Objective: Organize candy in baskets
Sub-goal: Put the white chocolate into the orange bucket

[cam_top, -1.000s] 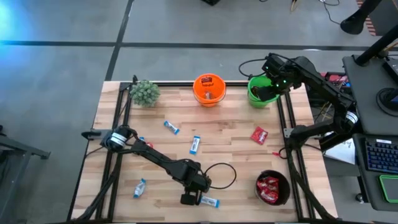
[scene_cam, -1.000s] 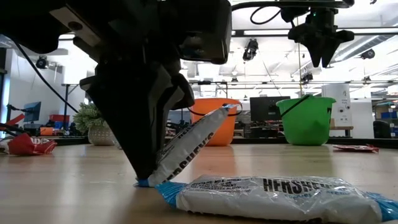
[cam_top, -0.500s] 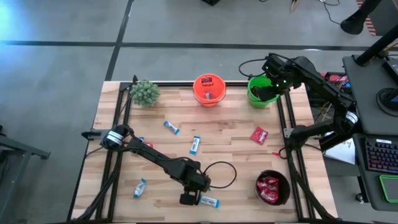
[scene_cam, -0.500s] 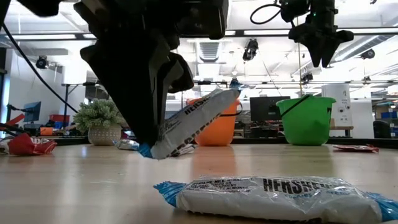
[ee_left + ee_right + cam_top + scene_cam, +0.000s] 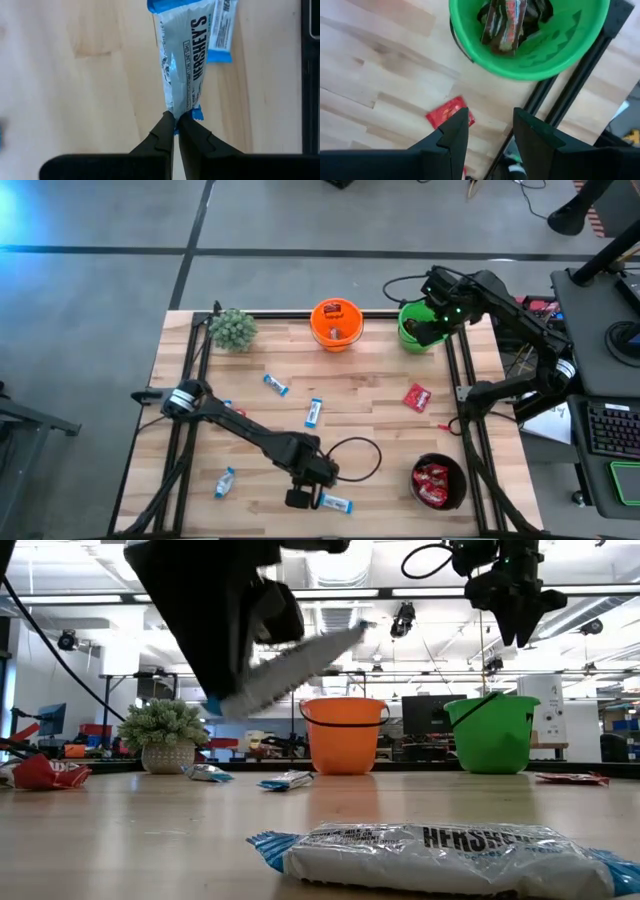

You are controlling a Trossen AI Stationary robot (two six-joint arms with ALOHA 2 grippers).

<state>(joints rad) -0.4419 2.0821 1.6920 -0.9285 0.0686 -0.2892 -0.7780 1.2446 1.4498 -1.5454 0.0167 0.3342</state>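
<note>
At the near edge of the wooden surface [image 5: 370,405], the left hand [image 5: 175,125] hangs above the boards, pinched closed on the end of a blue-and-white bar [image 5: 186,65], which dangles clear. A second bar [image 5: 430,858] lies flat just right of it. The black basket [image 5: 440,482] with red packets sits near right. Mid-surface is largely bare: three more blue-and-white bars, and one red packet [image 5: 417,396] on the right. Far edge: plant [image 5: 233,328], orange basket [image 5: 336,324], green basket [image 5: 530,35]. The right hand [image 5: 490,130] hovers empty, fingers apart, above the green basket holding dark sweets.
</note>
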